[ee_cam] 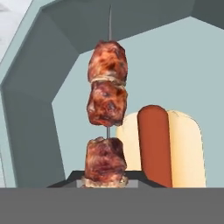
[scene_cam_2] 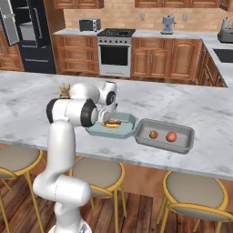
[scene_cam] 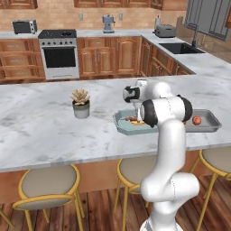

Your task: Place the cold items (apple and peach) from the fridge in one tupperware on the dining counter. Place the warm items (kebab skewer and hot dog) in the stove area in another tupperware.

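Fingers clenched the skewer (ee_cam: 106, 118) at its lowest meat chunk, over the teal tray (ee_cam: 30, 122); hot dog (ee_cam: 164, 144) beside them. Light, stiff stick, greasy meat: grip looked best there.

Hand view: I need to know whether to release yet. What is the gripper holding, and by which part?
The gripper is shut on the kebab skewer, gripping its lowest meat chunk, over the teal tupperware beside the hot dog.

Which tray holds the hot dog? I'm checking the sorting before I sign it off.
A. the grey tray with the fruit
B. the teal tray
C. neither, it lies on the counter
B: the hot dog lies in the teal tray, beside the kebab.
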